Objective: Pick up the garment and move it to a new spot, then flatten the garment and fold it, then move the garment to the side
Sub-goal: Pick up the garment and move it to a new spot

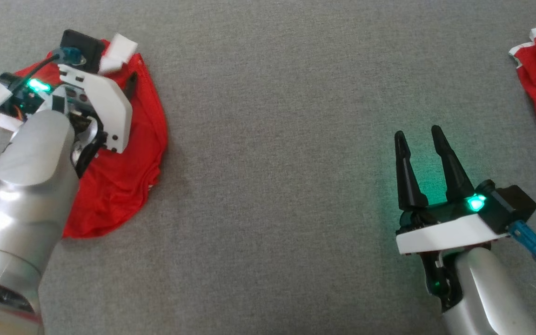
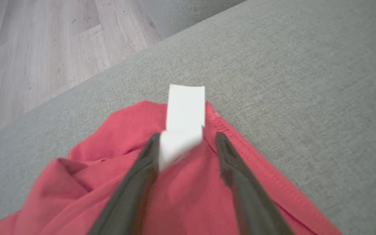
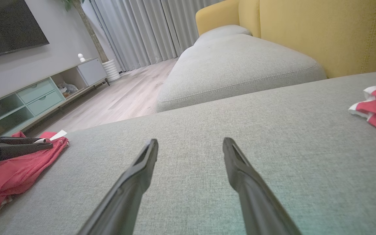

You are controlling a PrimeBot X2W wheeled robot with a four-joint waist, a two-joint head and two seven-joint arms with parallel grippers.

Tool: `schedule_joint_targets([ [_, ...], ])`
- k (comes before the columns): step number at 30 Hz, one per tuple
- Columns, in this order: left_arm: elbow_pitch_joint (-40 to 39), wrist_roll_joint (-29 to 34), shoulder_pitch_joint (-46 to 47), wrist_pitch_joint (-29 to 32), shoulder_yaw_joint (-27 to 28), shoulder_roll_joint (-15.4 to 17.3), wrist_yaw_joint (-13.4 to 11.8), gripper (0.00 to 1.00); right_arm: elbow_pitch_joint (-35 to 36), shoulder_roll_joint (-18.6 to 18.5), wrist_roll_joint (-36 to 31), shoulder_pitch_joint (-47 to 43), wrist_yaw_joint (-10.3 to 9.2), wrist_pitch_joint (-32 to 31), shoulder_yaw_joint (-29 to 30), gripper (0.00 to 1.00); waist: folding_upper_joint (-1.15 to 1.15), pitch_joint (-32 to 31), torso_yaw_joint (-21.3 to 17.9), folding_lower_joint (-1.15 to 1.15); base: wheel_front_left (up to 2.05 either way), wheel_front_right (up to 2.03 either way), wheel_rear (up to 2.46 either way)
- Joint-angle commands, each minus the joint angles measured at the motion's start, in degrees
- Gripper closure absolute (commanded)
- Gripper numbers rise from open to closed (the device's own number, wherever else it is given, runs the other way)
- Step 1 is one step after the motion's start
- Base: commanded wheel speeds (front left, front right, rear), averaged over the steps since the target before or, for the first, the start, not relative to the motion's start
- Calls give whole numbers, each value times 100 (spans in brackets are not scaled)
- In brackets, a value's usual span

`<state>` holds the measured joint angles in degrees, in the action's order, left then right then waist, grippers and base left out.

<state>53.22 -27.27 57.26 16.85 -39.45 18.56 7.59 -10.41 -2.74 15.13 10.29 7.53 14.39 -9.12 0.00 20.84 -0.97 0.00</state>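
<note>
While R hand (image 1: 417,131) gapes empty, open L hand (image 2: 188,135) straddles white tag (image 2: 186,104) on garment (image 2: 181,195).

Grey sofa (image 3: 240,65), yellow backrest (image 3: 321,29), wood floor (image 3: 122,98), curtains (image 3: 135,29).

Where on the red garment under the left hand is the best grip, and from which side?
Grip the stitched hem beside the white label, coming straight down from above with the left hand. There the red garment ends in a distinct edge on the grey cushion, and the open fingers straddle that label, so a pinch should probably catch it cleanly.
</note>
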Motion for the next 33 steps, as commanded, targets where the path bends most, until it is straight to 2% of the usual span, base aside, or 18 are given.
schedule_joint_targets([
  [1, -181, -110, 267, -73, 60, 253, -11, 100, 144, -14, 8, 133, -4, 61, -109, 0, 0, -11, 7, 0, 0, 0, 0],
  [6, -411, -389, 334, -622, -215, 298, -10, 100, 50, -14, 11, 149, -4, 61, -85, 0, 0, -145, 3, 0, 0, 0, 0],
  [18, -1487, -478, 793, -2812, -811, 349, -10, 100, -58, -14, 162, 26, -4, 61, 24, 0, 0, -828, -160, 0, 0, 0, 0],
  [23, -1862, -461, 975, -3082, -719, 271, -12, 100, -76, -14, 264, -41, -4, 61, 56, 0, 0, -1066, -301, 0, 0, 0, 0],
  [33, -2383, -508, 1047, -3118, -596, 180, -166, 100, -30, -14, 438, -67, -4, 61, -17, 0, 0, -1176, -744, 0, 0, 0, 0],
])
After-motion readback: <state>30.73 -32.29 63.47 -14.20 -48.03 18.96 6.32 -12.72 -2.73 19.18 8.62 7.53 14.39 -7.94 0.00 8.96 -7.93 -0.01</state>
